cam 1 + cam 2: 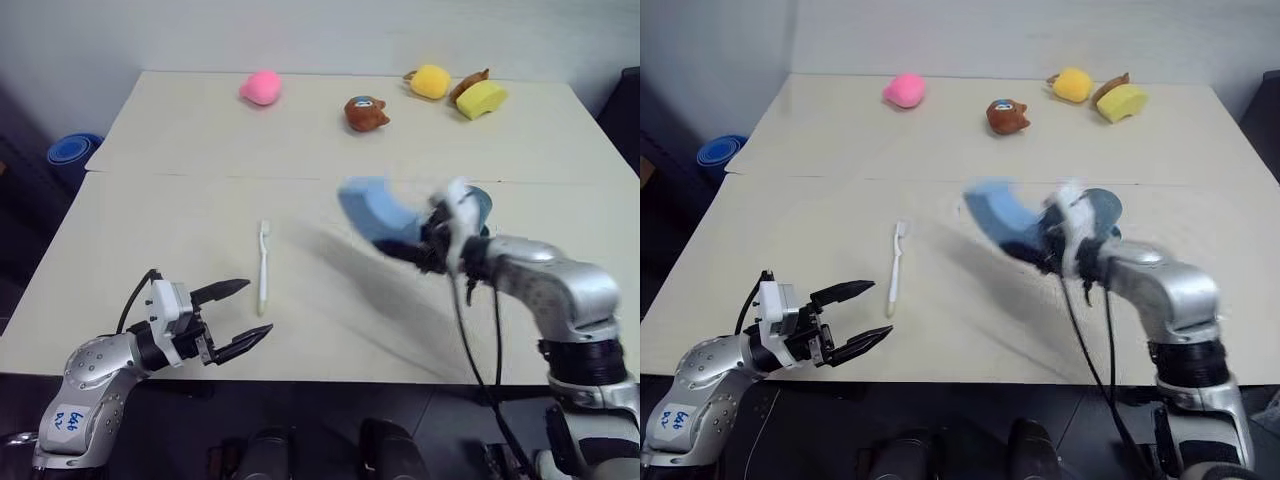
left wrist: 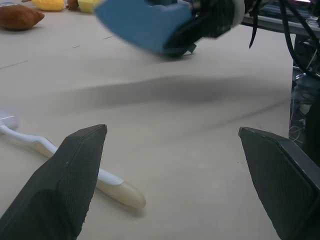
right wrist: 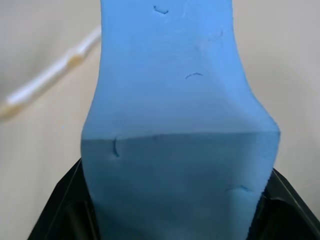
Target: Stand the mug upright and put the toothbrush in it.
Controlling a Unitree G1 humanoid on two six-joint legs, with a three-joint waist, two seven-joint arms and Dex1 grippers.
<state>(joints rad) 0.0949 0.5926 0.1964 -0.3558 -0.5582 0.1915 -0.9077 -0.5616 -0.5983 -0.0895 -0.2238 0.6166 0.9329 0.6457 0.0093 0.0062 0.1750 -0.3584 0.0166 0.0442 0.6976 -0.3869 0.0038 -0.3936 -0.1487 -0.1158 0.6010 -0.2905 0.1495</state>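
Note:
The white toothbrush (image 1: 264, 265) with a pale yellow handle end lies flat on the table, bristle head pointing away from me. Just short of its handle end, my left gripper (image 1: 258, 308) hovers open and empty; the toothbrush (image 2: 50, 150) lies beside one finger (image 2: 75, 170). My right gripper (image 1: 415, 240) is shut on a light blue curved foam block (image 1: 375, 212) and holds it above the table, right of the toothbrush. A dark slate-blue rounded edge, the mug (image 1: 1103, 210), peeks out behind the right wrist and is mostly hidden. The block (image 3: 175, 100) fills the space between the right fingers.
Along the table's far edge sit a pink plush (image 1: 261, 87), a brown plush (image 1: 366, 113), a yellow plush (image 1: 431, 81) and a yellow foam piece (image 1: 481, 99). A blue round object (image 1: 73, 150) lies on the floor off the left side. The beige table (image 1: 180, 210) has a seam across it.

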